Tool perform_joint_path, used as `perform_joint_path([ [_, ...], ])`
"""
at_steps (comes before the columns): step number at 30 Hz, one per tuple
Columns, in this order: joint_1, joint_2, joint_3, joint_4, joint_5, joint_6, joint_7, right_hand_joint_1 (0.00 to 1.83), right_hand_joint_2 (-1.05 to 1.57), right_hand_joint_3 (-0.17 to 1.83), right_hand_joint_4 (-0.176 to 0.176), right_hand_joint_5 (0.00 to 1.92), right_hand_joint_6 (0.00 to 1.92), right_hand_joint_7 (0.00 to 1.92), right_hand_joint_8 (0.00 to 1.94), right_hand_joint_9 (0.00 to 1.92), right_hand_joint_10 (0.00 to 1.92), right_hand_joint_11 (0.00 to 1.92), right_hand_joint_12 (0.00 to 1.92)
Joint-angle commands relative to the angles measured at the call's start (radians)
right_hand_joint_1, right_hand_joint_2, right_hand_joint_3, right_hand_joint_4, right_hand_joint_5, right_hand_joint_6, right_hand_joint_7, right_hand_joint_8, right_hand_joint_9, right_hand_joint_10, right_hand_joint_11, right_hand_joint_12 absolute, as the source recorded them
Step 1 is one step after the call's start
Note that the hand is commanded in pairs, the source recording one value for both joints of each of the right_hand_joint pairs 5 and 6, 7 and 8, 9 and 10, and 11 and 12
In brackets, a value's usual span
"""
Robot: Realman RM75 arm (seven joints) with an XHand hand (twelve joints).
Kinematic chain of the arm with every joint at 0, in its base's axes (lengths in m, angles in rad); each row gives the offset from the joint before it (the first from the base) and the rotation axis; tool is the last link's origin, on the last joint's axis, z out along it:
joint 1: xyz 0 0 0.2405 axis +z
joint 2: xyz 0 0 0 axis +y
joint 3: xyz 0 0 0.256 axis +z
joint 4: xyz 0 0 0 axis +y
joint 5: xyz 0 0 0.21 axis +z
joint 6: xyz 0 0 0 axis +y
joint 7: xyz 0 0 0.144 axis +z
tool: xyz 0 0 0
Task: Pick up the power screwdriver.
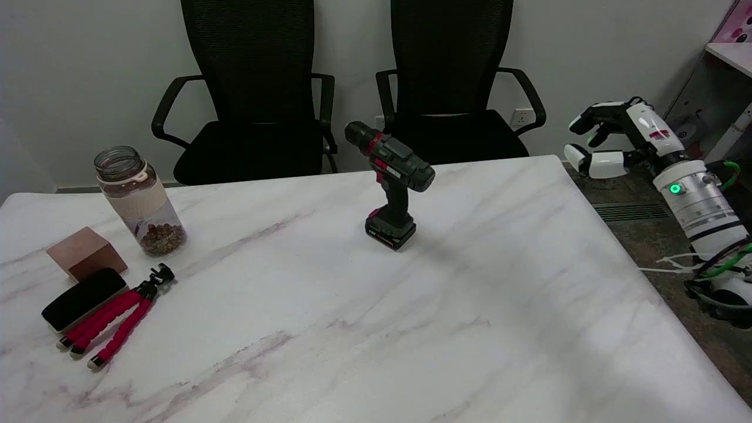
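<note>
Standing upright on its battery base, the power screwdriver occupies the far middle of the marble table, chuck aimed to the upper left. The right hand hovers beyond the table's right edge, well apart from the tool, fingers spread and grasping nothing. At the left side sit a jar, a brown block, a black eraser and a red-legged tripod.
</note>
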Motion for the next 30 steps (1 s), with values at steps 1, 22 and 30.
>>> perform_joint_path([
  [1, -0.065, 0.014, -0.016, 0.086, -0.032, -0.123, 0.054, 0.94, 0.52, 0.98, -0.176, 0.84, 0.84, 0.84, 0.84, 0.64, 0.64, 0.95, 0.95],
  [22, -0.088, 0.01, -0.041, 0.096, 0.005, -0.123, 0.045, 0.94, 0.51, 0.97, -0.176, 0.82, 0.82, 0.82, 0.82, 0.64, 0.64, 0.96, 0.96],
  [30, -0.126, 0.004, -0.077, -0.007, 0.08, -0.098, 0.012, 0.93, 0.54, 0.95, -0.176, 0.8, 0.8, 0.8, 0.8, 0.65, 0.65, 0.98, 0.98],
])
